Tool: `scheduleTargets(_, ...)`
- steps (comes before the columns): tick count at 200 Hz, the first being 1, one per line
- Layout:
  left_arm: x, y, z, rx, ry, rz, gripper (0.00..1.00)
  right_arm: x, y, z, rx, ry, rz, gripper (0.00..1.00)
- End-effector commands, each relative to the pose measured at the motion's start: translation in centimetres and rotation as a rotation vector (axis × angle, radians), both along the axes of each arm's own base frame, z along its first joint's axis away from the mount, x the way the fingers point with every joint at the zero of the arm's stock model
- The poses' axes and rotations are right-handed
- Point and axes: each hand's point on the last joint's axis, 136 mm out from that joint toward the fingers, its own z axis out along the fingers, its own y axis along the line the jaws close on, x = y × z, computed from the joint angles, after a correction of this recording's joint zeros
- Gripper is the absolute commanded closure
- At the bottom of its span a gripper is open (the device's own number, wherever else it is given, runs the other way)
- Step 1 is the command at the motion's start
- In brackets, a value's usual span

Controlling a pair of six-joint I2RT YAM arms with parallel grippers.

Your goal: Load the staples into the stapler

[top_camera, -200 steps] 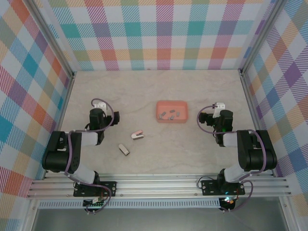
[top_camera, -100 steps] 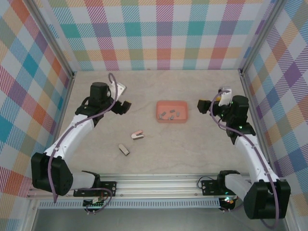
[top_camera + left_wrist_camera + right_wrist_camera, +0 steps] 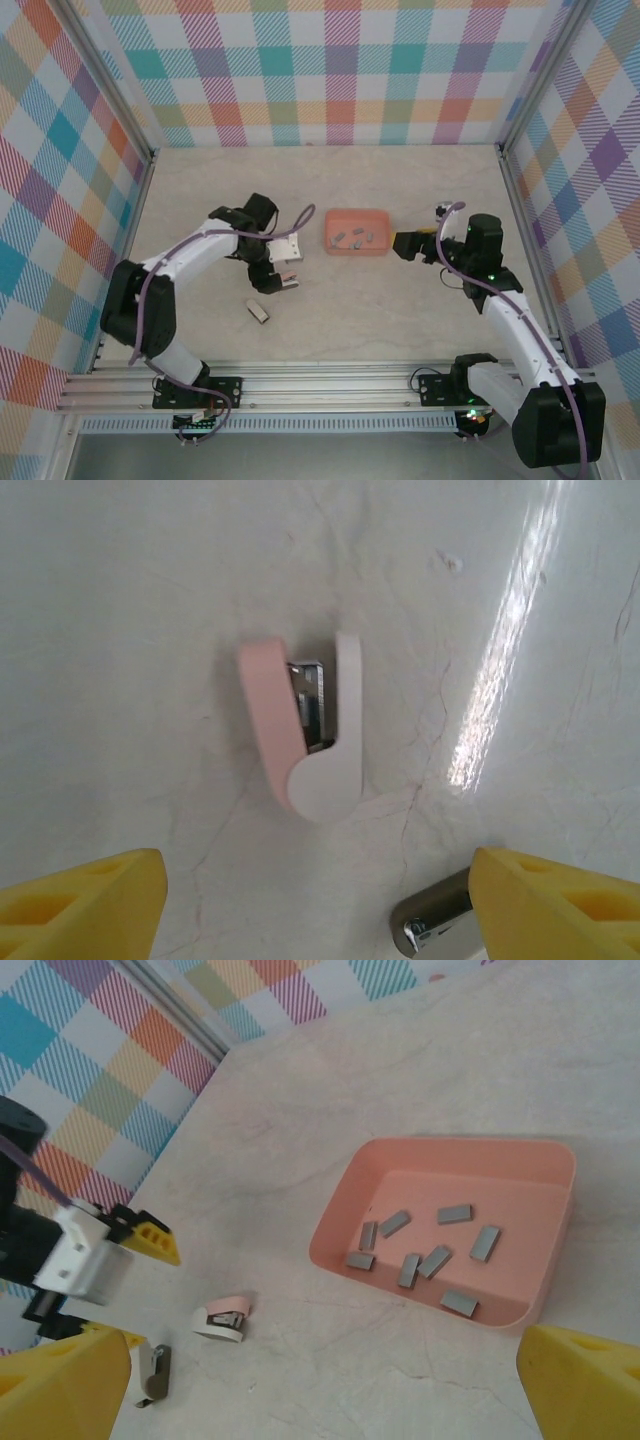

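The small pink and white stapler (image 3: 305, 725) lies on its side on the marble table, its metal channel showing between the two halves. My left gripper (image 3: 320, 910) hovers over it, open, its yellow fingertips (image 3: 85, 905) wide apart and nothing between them. From above, the left gripper (image 3: 279, 272) sits right at the stapler (image 3: 290, 279). Several grey staples (image 3: 432, 1260) lie loose in the coral-pink tray (image 3: 460, 1143). My right gripper (image 3: 320, 1390) is open and empty, just right of the tray (image 3: 357, 212) in the top view, with the right gripper (image 3: 405, 245) pointing at it.
A second small stapler, dark grey and white (image 3: 258, 311), lies on the table near-left of the pink one, close to my left fingers; this second stapler (image 3: 435, 925) sits beside the right fingertip. Checked walls close in the table on three sides.
My left arm swung from the back left down to the stapler, and its jaws narrowed slightly. My right arm moved left toward the tray. Both staplers and the tray stayed put.
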Motion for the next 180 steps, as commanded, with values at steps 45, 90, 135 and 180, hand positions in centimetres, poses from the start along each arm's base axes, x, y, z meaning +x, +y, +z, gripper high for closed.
scheduleTargets(45,0.1,0.1,-3.6,0.126,0.043,-0.043,0.20,-1.0,0.7,0.6,0.055,0.008,0.035,0.01)
scheduleTargets(90,1.3,-0.2,-5.1,0.152,-0.005,-0.035,0.26,-1.4,0.7,1.4,0.056,-0.004,0.033,0.01)
scheduleTargets(135,1.3,-0.8,-6.1,0.146,-0.001,-0.043,0.32,-1.9,0.5,1.4,0.052,-0.004,0.028,0.01)
scheduleTargets(180,0.8,-1.0,-7.3,0.160,0.024,-0.062,0.37,-2.3,0.5,1.4,0.053,0.003,0.030,0.01)
